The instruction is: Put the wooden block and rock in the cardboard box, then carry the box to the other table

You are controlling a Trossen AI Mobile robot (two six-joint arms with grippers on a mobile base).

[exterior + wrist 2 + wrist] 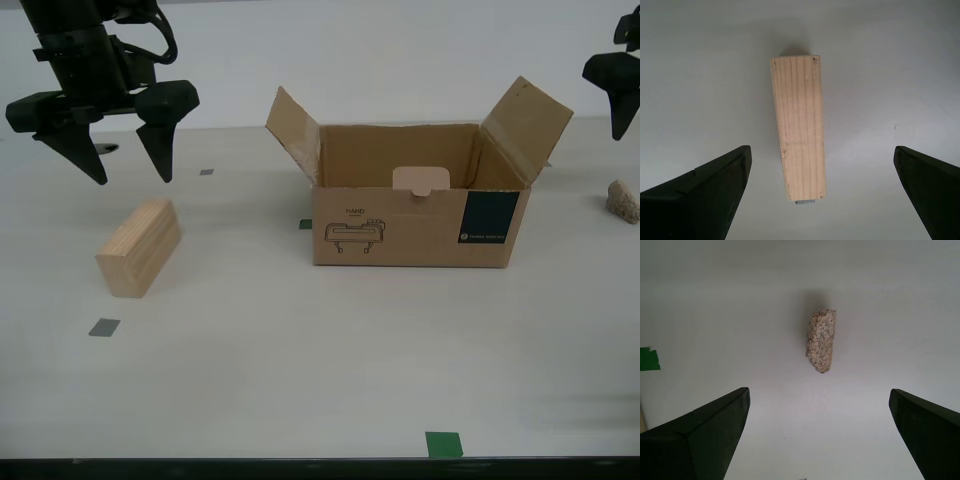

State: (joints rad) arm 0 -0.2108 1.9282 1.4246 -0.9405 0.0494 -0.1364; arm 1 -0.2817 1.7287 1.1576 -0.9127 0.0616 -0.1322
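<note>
The wooden block (140, 247) lies on the smooth tabletop at the exterior view's left; the second wrist view looks down on the same block (799, 127). My second gripper (122, 165) hangs open above and behind it, nothing between its fingers. The cardboard box (415, 225) stands open in the middle, flaps up, with nothing showing inside. The rock (623, 201) sits at the exterior view's right edge; in the first wrist view the rock (821, 340) lies below the open jaws of my first gripper (820, 440). The other table is out of view.
Small grey tape marks (104, 327) and green tape marks (444, 444) dot the off-white tabletop (300, 380). The table's front edge runs along the bottom of the exterior view. A green scrap (649, 359) shows in the first wrist view.
</note>
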